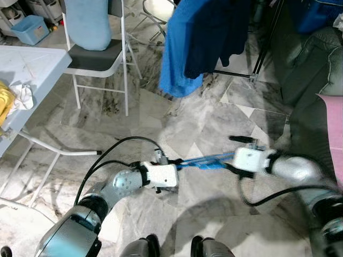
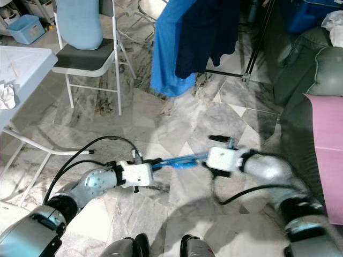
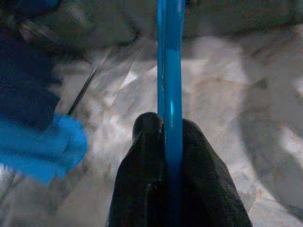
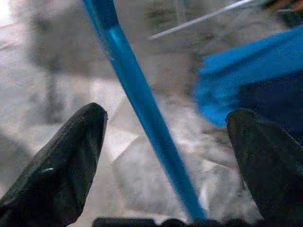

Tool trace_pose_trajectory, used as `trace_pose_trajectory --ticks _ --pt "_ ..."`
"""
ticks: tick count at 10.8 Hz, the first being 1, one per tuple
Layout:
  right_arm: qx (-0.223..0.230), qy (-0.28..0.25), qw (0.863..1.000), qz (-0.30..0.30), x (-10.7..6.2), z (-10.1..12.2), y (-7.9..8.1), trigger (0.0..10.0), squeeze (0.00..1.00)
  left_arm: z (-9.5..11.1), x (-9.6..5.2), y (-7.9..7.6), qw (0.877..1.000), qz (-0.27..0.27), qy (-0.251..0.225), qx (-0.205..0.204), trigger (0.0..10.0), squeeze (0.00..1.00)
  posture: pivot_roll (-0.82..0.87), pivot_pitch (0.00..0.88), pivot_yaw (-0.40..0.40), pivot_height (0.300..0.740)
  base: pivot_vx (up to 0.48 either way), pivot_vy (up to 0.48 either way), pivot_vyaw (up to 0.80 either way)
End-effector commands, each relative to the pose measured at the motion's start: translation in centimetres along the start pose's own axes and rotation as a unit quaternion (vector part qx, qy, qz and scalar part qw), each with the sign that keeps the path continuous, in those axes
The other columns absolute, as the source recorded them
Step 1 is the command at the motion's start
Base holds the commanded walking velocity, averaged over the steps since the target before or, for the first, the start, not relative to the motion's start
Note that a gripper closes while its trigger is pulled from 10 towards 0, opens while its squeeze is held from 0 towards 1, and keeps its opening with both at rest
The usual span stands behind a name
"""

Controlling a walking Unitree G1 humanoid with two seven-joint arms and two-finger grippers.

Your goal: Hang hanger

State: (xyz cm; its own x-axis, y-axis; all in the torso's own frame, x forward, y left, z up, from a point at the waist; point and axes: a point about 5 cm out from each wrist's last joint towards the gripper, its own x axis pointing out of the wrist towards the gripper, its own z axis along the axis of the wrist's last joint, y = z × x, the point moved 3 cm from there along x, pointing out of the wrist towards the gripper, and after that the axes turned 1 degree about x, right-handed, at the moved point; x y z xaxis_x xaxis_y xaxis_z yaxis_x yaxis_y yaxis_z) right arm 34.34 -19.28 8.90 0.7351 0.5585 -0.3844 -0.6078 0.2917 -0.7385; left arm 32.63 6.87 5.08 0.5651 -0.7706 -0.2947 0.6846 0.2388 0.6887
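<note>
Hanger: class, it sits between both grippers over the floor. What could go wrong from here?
1. The left gripper alone clamps the blue hanger; the right gripper is open around it, so it could pivot or slip to the marble floor.
2. The hanging clothes stand ahead; the hanger may snag them.

We hold both silver arms low in front of us, bent at the elbows, wrists turned inward so the two grippers face each other. Our left gripper (image 3: 173,142) has its two black fingers (image 3: 142,179) pressed together on the blue hanger (image 3: 170,71), whose bar runs straight out from between the tips. Our right gripper (image 4: 165,142) stands with its fingers (image 4: 61,161) spread wide apart, the same bar passing through the gap between them without touching either one.
</note>
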Motion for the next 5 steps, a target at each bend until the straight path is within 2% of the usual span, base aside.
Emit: trace_pose_trajectory --ticks 1,2,3,4,5 --pt "0.000 -0.003 0.999 -0.044 -0.3 0.0 -0.7 10.0 0.00 -1.7 -1.0 -0.5 0.999 0.019 0.038 -0.025 10.0 0.00 -0.10 0.191 0.072 0.740 0.000 0.000 0.00" --pt "0.008 0.003 0.996 -0.091 -0.7 -0.3 -1.3 10.0 0.00 -2.9 -1.7 -1.0 0.996 0.037 0.066 -0.037 10.0 0.00 -0.10 0.191 0.072 0.740 0.000 0.000 0.00" --pt "0.012 0.011 0.994 -0.112 -1.1 -0.8 -1.4 10.0 0.00 -4.0 -2.4 -1.3 0.992 0.053 0.096 -0.056 10.0 0.00 -0.10 0.190 0.071 0.740 0.000 0.000 0.00" --pt "0.015 0.026 0.990 -0.137 -1.6 -1.5 -1.4 10.0 0.00 -5.7 -3.4 -1.5 0.982 0.086 0.143 -0.089 10.0 0.00 -0.10 0.188 0.064 0.740 0.000 0.000 0.00" --pt "0.059 0.036 0.983 -0.168 -1.7 -2.2 -0.9 10.0 0.00 -7.0 -4.2 -1.7 0.966 0.121 0.182 -0.137 10.0 0.00 -0.10 0.188 0.064 0.740 0.000 0.000 0.00"
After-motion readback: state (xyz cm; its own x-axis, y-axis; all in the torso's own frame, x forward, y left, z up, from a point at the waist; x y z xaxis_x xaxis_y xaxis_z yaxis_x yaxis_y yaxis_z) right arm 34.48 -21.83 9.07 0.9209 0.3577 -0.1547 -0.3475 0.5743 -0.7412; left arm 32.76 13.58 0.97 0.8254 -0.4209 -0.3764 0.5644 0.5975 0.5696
